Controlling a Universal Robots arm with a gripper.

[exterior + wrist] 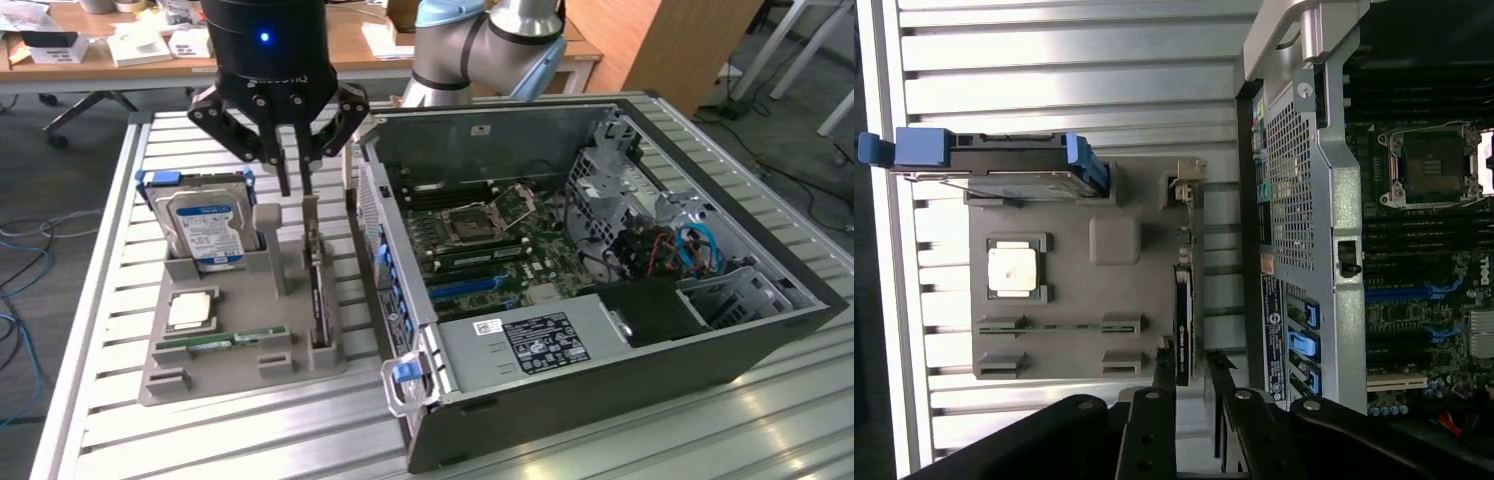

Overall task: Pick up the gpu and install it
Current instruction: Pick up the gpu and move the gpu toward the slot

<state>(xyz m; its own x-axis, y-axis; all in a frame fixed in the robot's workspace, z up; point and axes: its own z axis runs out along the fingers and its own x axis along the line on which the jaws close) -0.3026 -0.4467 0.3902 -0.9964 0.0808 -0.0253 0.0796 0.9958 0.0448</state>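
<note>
- A slatted metal table point(200, 440) carries the work, with a wooden desk point(94, 65) in the room behind it
- The claw point(295, 190) hangs over a grey holder tray point(200, 375), its two thin fingers point(283, 165) slightly spread with a narrow gap, gripping nothing
- The gpu point(318, 290) stands on edge in a tray slot directly below the claw, its far end just under the fingertips and in line with the gap; whether they touch cannot be told
- On the exterior view's left of the claw and lower, a hard drive point(207, 235) stands upright in the tray, with a CPU point(190, 310) lying flat and a RAM stick point(220, 340) standing on edge
- On the exterior view's right of the claw, an open computer case point(747, 330) shows its motherboard point(494, 255)
</note>
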